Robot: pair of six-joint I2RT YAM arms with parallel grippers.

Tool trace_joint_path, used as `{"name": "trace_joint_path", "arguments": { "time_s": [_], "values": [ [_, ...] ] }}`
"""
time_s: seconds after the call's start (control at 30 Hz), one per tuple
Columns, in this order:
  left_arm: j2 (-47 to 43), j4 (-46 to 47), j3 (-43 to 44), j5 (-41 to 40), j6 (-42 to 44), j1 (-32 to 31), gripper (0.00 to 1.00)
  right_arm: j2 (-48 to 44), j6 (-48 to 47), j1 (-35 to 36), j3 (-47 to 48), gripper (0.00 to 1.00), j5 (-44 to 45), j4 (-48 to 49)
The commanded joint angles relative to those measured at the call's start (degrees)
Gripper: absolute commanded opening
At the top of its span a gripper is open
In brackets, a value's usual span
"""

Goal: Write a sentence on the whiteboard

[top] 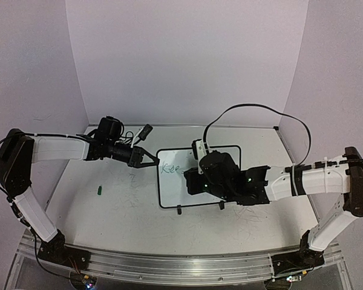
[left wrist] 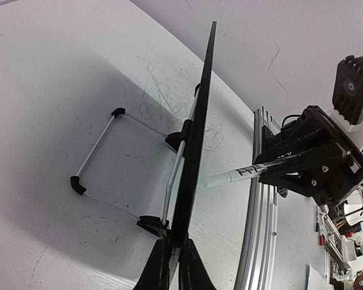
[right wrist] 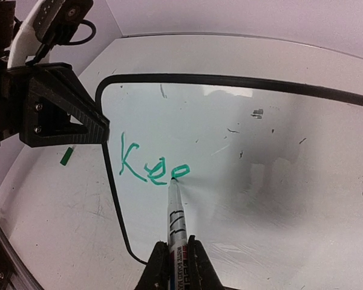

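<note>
Mid-writing here, I'd say. The whiteboard [top: 169, 192] is propped on its wire stand [left wrist: 103, 158] around the middle of the tabletop [top: 109, 220]. The left tool [left wrist: 172, 261] is pinching the board's left edge, jaws pressed onto the black rim to steady it. The right tool [right wrist: 172, 264] is clamped on a whiteboard marker [right wrist: 176, 225], with the tip touching the board right at the last green letter.

The sentence [right wrist: 150, 168] looks like "Kee" at this point. It sits on the left part of the board, just beside the left tool. So the first word isn't even finished, and I reckon most of the job is left.

Next move, my guess:
- Add the p, then slide right for the following word; there's lots of bare board over there.
- Use light, even pressure so the board doesn't rock back on the stand, with the left grip holding firm.

A small green cap [top: 100, 190] lies on the tabletop off to the left, well apart from the board.
</note>
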Motion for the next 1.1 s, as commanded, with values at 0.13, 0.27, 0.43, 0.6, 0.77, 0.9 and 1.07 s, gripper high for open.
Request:
{"name": "trace_joint_path", "arguments": {
  "time_s": [0.13,0.27,0.43,0.6,0.77,0.9,1.07],
  "values": [
    [-2.8,-0.3,-0.1,2.2,0.0,0.1,0.0,-1.8,1.2,-0.2,-1.6,0.0,2.2,-1.3],
    [-2.7,-0.3,-0.1,2.3,0.1,0.1,0.0,-2.7,1.2,-0.2,-1.8,0.0,3.4,-1.9],
    [-2.8,-0.3,-0.1,2.2,0.1,0.1,0.0,-6.9,-0.4,-0.2,-3.2,0.0,3.3,0.1],
    [-2.8,-0.3,0.0,2.2,0.1,0.1,0.0,-8.3,-2.3,-0.3,-5.0,0.0,2.1,3.3],
    [-2.7,-0.4,-0.1,2.1,0.1,0.1,0.0,-5.6,-2.9,-0.3,-2.3,0.0,2.9,3.2],
    [-2.8,-0.4,-0.1,2.1,0.1,0.1,0.0,-4.1,-3.4,-0.3,-0.8,0.0,2.9,3.2],
    [-2.8,-0.4,0.0,2.2,0.1,0.1,0.0,-3.5,-3.4,-0.3,-0.4,0.0,3.9,3.0]
  ]
}}
